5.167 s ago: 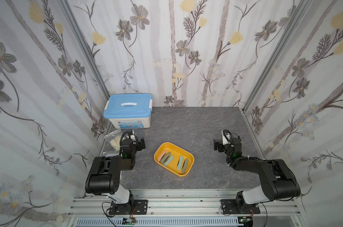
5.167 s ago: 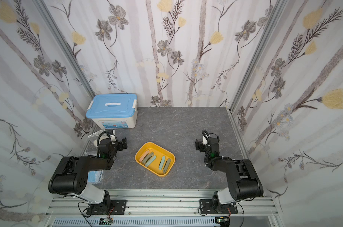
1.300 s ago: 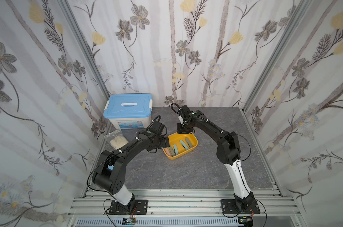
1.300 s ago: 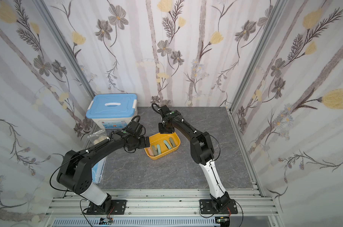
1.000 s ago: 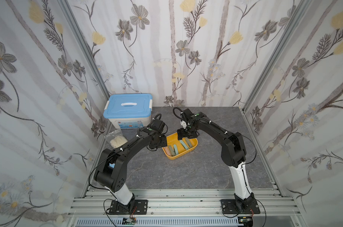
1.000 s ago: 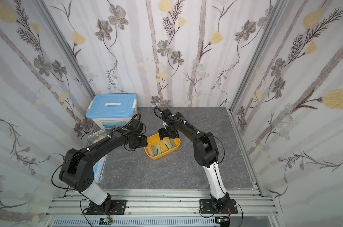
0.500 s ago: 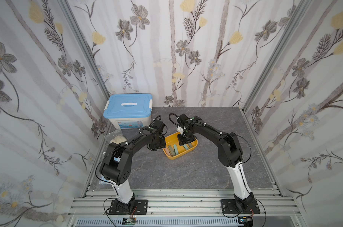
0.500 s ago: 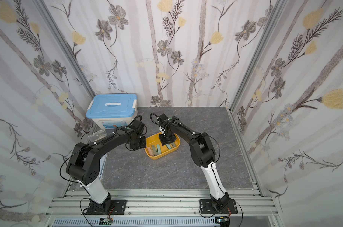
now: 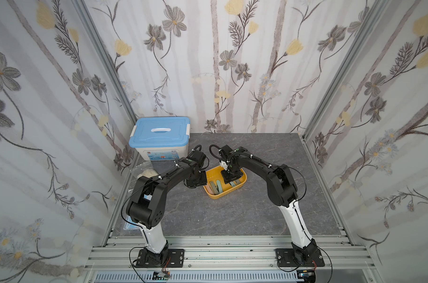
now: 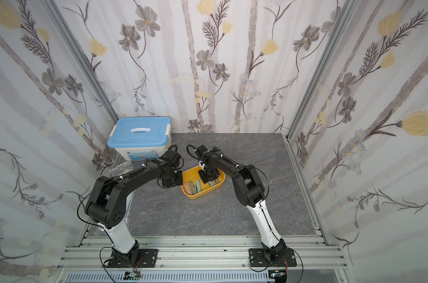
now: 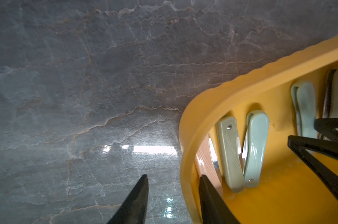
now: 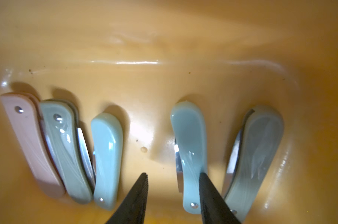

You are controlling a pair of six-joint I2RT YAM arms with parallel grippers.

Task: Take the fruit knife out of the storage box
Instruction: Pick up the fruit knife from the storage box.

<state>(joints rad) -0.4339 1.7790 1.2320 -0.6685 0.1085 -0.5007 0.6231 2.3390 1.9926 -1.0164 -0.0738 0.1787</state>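
Grey marble tabletop [image 9: 232,215], in both top views: storage box [image 9: 220,195] mid-table, arms above it.
Left wrist: left gripper [image 11: 173,176] straddles its wall; clamp not discernible.
Right wrist: right gripper [image 12: 173,174] parted, skewed over pale-blue fruit knife [image 12: 189,135] inside; centre before closing.

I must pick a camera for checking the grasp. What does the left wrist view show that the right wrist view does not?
Only left wrist: the grey table, and the rim of the storage box with the left gripper astride it. Only right wrist: the pale blue knife nearly whole, blade edge showing, beside the right gripper. Both: the box's yellow inside, the pink knife, the right gripper.
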